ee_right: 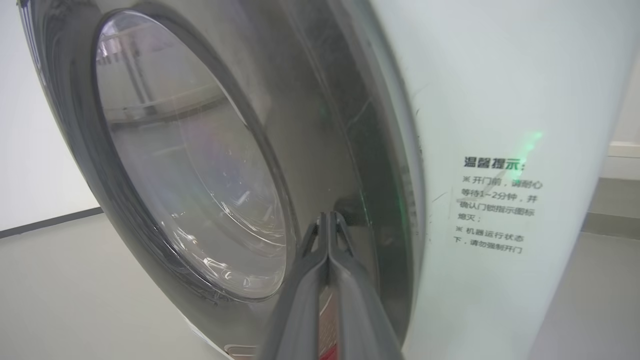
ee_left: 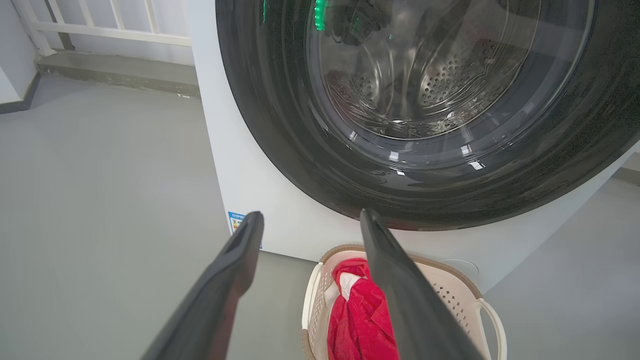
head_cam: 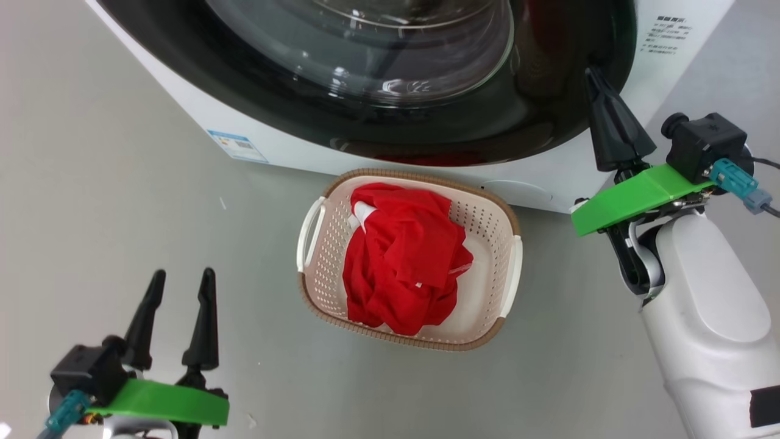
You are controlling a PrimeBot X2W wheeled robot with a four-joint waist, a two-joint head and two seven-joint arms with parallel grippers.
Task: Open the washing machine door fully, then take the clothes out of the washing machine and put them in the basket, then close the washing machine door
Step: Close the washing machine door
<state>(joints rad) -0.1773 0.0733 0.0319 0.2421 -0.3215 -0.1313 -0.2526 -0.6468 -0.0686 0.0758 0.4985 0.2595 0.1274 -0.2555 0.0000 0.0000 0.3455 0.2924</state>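
The washing machine door (head_cam: 536,110) lies against the front of the white washing machine (head_cam: 664,79); its black rim and glass window face me. My right gripper (head_cam: 592,72) is shut, and its tips touch the rim's right edge; the right wrist view shows the right gripper (ee_right: 327,216) pressed against the door (ee_right: 320,125). On the floor below the door stands the basket (head_cam: 487,292), and the red clothes (head_cam: 402,256) lie bunched inside it. My left gripper (head_cam: 184,273) hangs open and holds nothing, low at the left and well apart from the basket. In the left wrist view, the left gripper (ee_left: 310,217) points at the door (ee_left: 280,125).
Grey floor (head_cam: 109,213) lies open to the left of the basket and in front of it. A blue label (head_cam: 237,146) marks the machine's base. On the machine front, a printed notice (ee_right: 492,205) sits to the right of the door. A white railing (ee_left: 100,25) stands far behind.
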